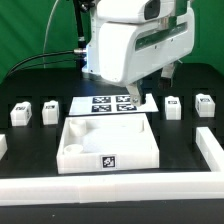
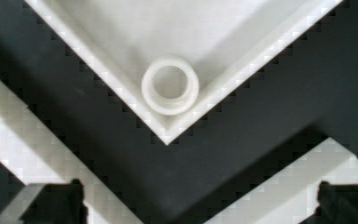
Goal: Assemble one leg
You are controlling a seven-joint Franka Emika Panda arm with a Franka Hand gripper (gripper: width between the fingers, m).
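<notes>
Four small white legs with tags stand on the black table: two at the exterior view's left (image 1: 20,114) (image 1: 50,110) and two at its right (image 1: 173,106) (image 1: 204,104). The large white square tray-like piece (image 1: 75,135) lies in the middle. My gripper (image 1: 138,97) hangs near the tray's front right corner, its fingers in view below the arm. In the wrist view the gripper (image 2: 194,206) is open and empty; its dark fingertips (image 2: 43,205) stand wide apart. Beyond them lies the tray's corner (image 2: 105,70) with its round hole (image 2: 171,83). No leg shows in the wrist view.
The marker board (image 1: 100,104) lies flat behind the tray, partly under the arm. White rails edge the table at the front (image 1: 110,190), the left (image 1: 3,146) and the right (image 1: 210,146). A black cable runs at the back left (image 1: 60,45).
</notes>
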